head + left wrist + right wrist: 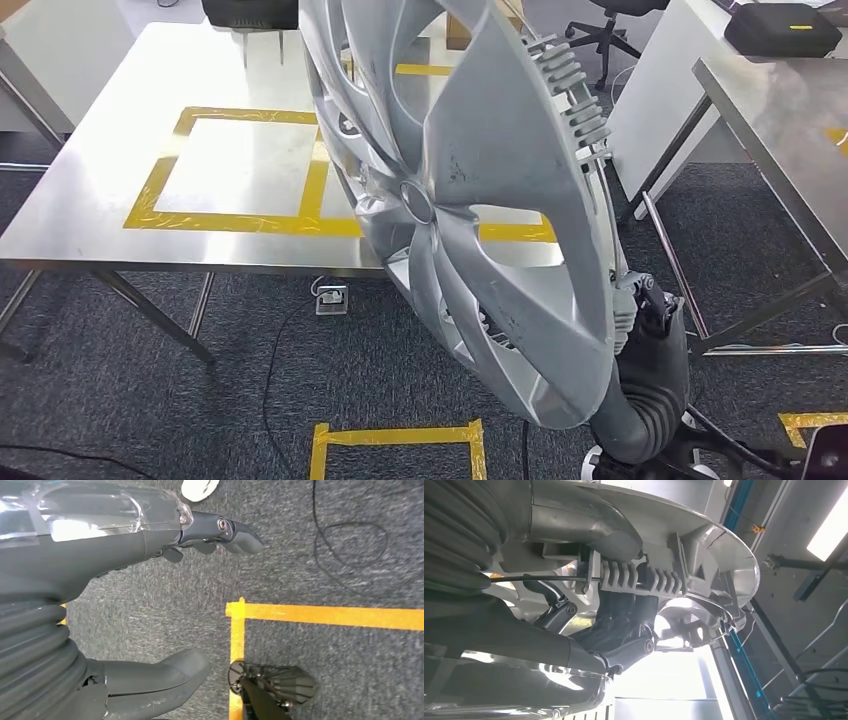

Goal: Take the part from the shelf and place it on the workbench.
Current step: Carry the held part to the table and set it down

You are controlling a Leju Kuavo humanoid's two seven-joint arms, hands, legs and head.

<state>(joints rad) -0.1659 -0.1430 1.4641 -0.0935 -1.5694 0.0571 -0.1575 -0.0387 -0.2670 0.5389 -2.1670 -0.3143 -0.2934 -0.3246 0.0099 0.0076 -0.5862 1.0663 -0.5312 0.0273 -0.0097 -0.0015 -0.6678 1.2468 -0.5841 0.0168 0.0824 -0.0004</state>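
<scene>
The right hand (640,305), at the lower right of the head view, is gripping the rim of the hubcap (470,200), which is standing tilted mid-frame before the worktop (100,180), while the left hand (150,595) is hanging with fingers apart, holding nothing.

Grey carpet (150,410), yellow floor tape (398,436), office chair (603,25).
</scene>
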